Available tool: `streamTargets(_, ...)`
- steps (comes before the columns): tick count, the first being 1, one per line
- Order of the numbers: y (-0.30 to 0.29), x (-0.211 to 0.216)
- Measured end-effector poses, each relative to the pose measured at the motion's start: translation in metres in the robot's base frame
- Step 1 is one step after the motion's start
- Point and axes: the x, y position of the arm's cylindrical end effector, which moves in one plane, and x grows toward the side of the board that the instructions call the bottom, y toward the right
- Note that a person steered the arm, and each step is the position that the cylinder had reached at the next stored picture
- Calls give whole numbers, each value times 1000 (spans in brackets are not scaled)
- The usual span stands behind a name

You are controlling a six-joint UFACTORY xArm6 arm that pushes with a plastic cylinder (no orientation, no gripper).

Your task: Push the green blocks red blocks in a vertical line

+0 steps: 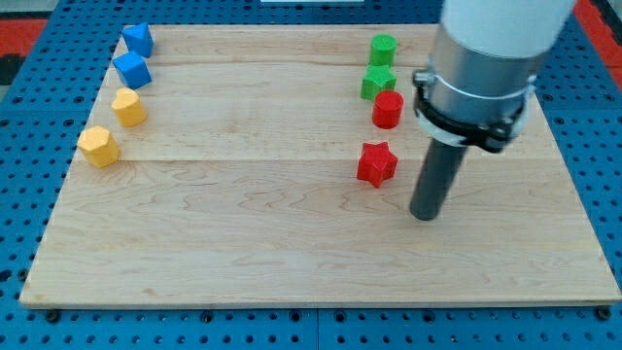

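A green cylinder (383,49) sits near the view's top, right of centre. A green star-shaped block (378,82) lies just below it. A red cylinder (388,109) touches the green star's lower right. A red star-shaped block (377,163) lies lower, apart from the red cylinder. The four form a rough column. My tip (425,214) rests on the board to the lower right of the red star, a short gap away, not touching it.
At the view's left, two blue blocks (137,40) (132,70) and two yellow blocks (128,106) (99,147) run in a slanted line. The wooden board (292,243) lies on a blue perforated table. The arm's grey body (481,68) hangs over the board's right part.
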Motion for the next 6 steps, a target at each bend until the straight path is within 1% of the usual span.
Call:
streamTargets(1,-24,-25)
streamTargets(2,-42,-41)
streamTargets(3,-86,-28)
streamTargets(4,-137,-35)
streamTargets(6,-77,-53)
